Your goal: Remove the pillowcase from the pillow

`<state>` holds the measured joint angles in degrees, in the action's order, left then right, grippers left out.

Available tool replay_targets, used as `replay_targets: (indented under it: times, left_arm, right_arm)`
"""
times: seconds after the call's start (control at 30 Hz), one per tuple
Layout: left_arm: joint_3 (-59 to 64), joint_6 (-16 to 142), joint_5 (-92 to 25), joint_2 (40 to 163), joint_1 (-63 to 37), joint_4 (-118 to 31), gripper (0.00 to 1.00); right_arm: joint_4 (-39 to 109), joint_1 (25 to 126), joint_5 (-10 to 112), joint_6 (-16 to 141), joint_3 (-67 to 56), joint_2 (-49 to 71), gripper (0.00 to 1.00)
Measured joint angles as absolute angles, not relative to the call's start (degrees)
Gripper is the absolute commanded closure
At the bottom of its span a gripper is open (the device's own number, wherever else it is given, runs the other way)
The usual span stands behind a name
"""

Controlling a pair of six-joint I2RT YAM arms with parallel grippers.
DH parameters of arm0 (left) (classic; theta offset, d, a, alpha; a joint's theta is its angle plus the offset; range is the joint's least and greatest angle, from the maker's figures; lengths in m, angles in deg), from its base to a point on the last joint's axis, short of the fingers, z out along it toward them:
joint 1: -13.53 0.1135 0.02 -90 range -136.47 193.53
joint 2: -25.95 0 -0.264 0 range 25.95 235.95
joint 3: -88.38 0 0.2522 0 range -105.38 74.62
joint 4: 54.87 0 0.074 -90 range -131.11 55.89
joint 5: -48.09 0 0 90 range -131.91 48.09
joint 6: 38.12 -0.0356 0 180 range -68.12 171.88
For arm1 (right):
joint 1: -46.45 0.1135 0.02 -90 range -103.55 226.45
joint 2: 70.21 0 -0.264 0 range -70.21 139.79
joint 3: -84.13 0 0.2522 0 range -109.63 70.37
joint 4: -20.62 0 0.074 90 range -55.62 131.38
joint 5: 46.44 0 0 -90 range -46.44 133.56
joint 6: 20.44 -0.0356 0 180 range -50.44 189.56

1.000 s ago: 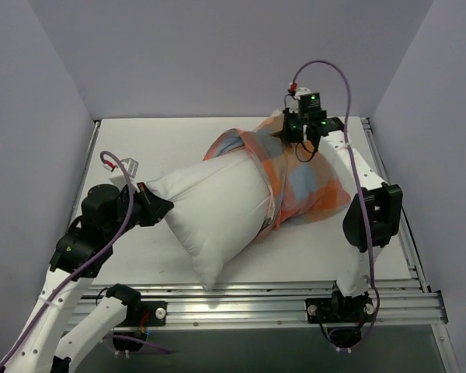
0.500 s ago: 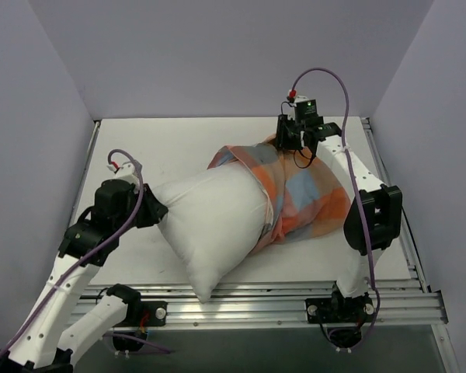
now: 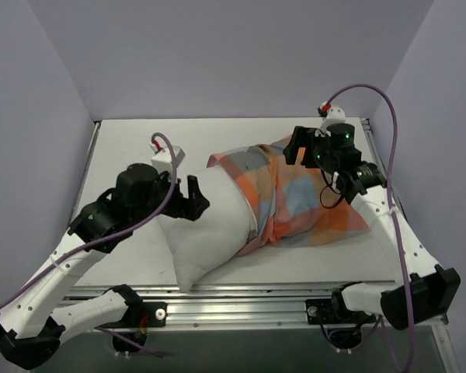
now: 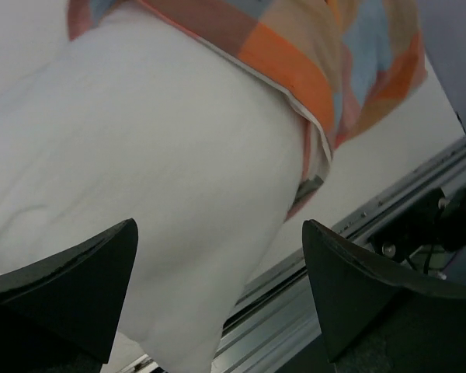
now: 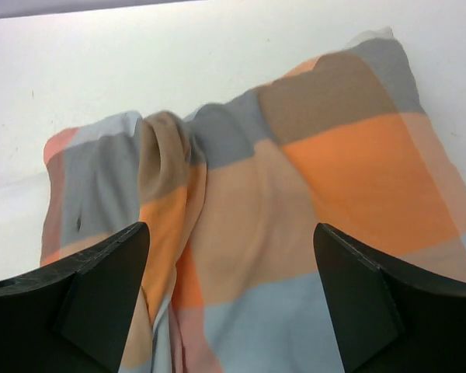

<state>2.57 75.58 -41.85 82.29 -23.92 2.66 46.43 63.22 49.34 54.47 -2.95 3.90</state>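
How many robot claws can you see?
2. The left claw is open beside the white pillow, on the left side. The right claw is open above the checked pillowcase, toward the far right.

text to read: none in any of the three views
pillowcase (image 3: 303,198): only squares of orange, peach, light blue and grey-brown; no letters, no numbers
pillow (image 3: 210,229): plain white cloth beside the pillowcase's open edge; no label can be seen

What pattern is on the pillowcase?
The pillowcase has large checks of orange, peach, light blue and grey-brown, clearest in the right wrist view.
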Motion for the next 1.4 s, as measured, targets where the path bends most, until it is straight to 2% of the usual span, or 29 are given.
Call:
replay_targets:
  times: [0.1,0.23,0.47,0.57,0.63,0.67,0.77,0.8,0.87,0.9,0.97,1.0,1.1,1.3,1.4]
  left_arm:
    - [4.4,74.95,-46.22,83.88,-34.46,1.78,0.06]
    - [7.07,73.63,-53.39,89.32,-41.78,1.08,0.06]
    - [10.33,74.75,-60.87,99.97,-44.6,-0.82,0.05]
    - [11.88,76.1,-62.55,101.37,-44.51,-2.52,0.0]
    - [12.73,77.33,-63.01,102.09,-44.36,-4.08,0.09]
    - [13.19,77.87,-63.01,102.46,-44.12,-4.91,0.2]
    - [14.83,79.99,-62.25,103.42,-42.48,-7.55,0.43]
    - [15.51,80.61,-61.66,103.58,-41.73,-8.4,0.63]
    - [16.6,82.33,-60.21,103.62,-40.2,-10.09,0.83]
    - [16.77,82.79,-59.67,103.6,-39.68,-10.65,0.97]
    - [16.8,83.19,-59.05,103.33,-38.83,-11.33,0.98]
    - [16.77,83.23,-58.86,103.05,-38.46,-11.38,0.98]
    - [16.51,83.36,-57.96,101.76,-37.25,-11.22,0.98]
    - [13.78,82.38,-55.45,97.28,-32.27,-8.95,0.98]
    - [11.62,80.45,-53.85,93.85,-26.11,-6.7,0.98]
  right_arm:
    - [45.73,64.16,49.58,53.13,3.58,-2.11,0.18]
    - [46.85,66.92,50.04,51.3,11.41,-5.3,0.18]
    - [49.17,73.76,49.89,47.38,18.84,-8.67,0.17]
    - [48.93,76.21,49.28,46.27,19.5,-9.5,0.17]
    - [48.23,77.65,48.84,45.55,20.2,-9.56,0.17]
    - [47.83,78.17,48.64,45.29,20.74,-9.43,0.17]
    - [46.94,79.88,48.03,44.32,22.49,-8.49,0.17]
    - [46.35,80.4,47.68,44.0,23.06,-7.95,0.19]
    - [45.19,81.56,46.96,43.54,24.06,-6.72,0.24]
    - [44.69,82.09,46.41,43.36,24.5,-6.15,0.34]
    - [43.68,82.98,44.82,42.95,25.18,-4.86,0.5]
    - [43.11,83.25,44.21,42.77,25.4,-4.3,0.69]
    - [41.36,83.46,43.33,42.64,25.77,-2.74,1.0]
    - [40.84,82.68,40.12,43.06,22.32,0.36,1.0]
    - [41.47,76.84,40.66,43.97,18.95,1.28,1.0]
